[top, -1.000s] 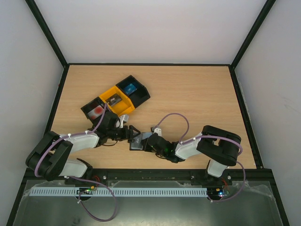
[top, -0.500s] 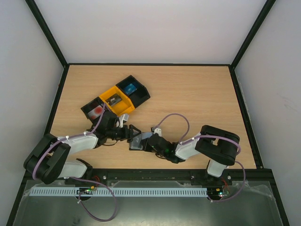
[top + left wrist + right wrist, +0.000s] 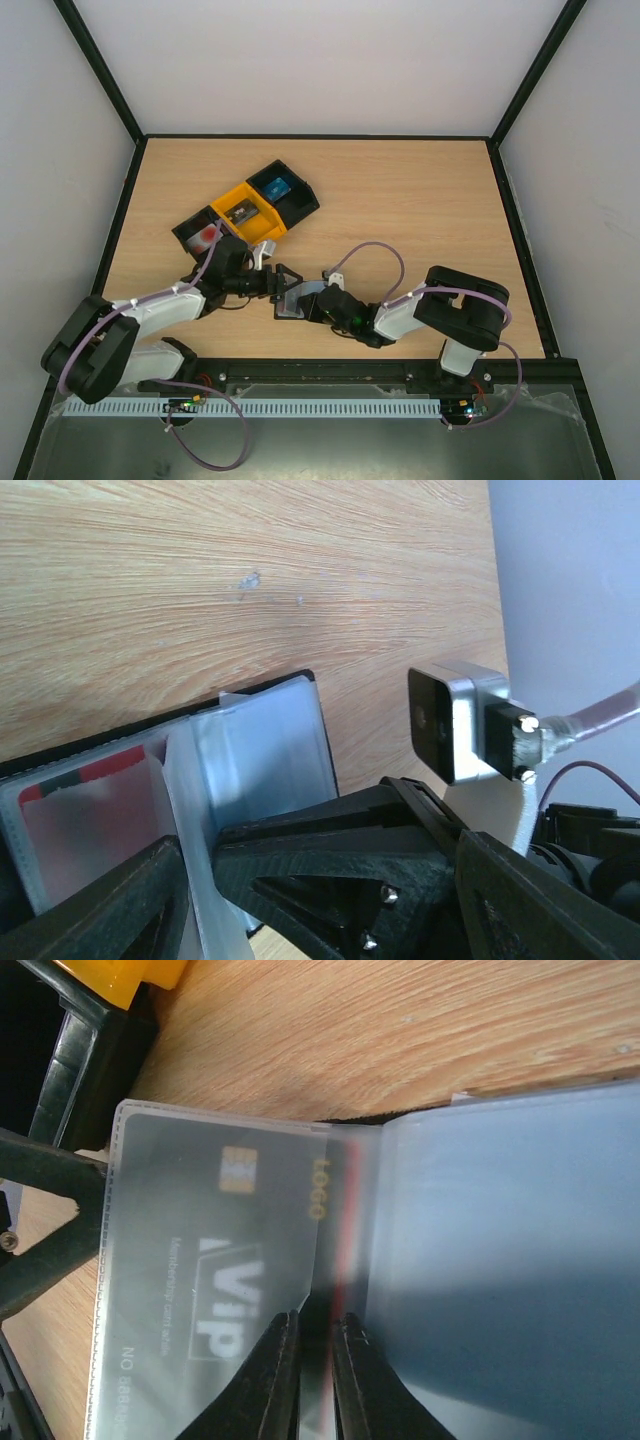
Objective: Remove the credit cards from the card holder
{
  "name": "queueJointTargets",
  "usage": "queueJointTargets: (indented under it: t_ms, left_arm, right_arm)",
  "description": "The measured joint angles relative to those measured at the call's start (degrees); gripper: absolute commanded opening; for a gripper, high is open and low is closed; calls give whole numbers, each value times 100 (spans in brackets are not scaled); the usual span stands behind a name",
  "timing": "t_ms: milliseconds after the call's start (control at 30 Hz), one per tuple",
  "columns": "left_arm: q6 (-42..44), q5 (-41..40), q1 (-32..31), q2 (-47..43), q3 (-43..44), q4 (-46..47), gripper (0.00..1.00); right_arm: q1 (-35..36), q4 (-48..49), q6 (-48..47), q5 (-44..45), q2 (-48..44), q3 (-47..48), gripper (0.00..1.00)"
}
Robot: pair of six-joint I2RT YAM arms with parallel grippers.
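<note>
Top external shows me the table (image 3: 420, 220), with the card holder (image 3: 290, 300) lying open near its front edge, left of centre. My left gripper (image 3: 278, 283) hangs spread wide beside it. My right gripper (image 3: 313, 1338) is narrowed, fingertips slightly apart at the holder's clear sleeves, with a dark credit card (image 3: 210, 1300) inside one.

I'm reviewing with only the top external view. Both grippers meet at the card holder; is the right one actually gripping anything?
Observer: Not yet. The right wrist view shows the right gripper's fingertips slightly apart over the fold of the open card holder.
Operator: Any cards inside?
Observer: A dark card marked ViP, with a gold chip, sits in a translucent sleeve.
Operator: And the other arm?
Observer: The left gripper stands wide open in the left wrist view.
</note>
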Motion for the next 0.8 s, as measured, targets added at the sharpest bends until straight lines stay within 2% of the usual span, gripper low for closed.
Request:
queueJointTargets:
  t_ms: [467, 800]
  left_arm:
    - [-87, 0, -125, -35, 0, 48, 75]
    - [-216, 28, -238, 76, 0, 195, 75]
  right_arm:
    - [-2, 286, 74, -79, -44, -199, 12]
    - [-2, 83, 101, 0, -470, -369, 21]
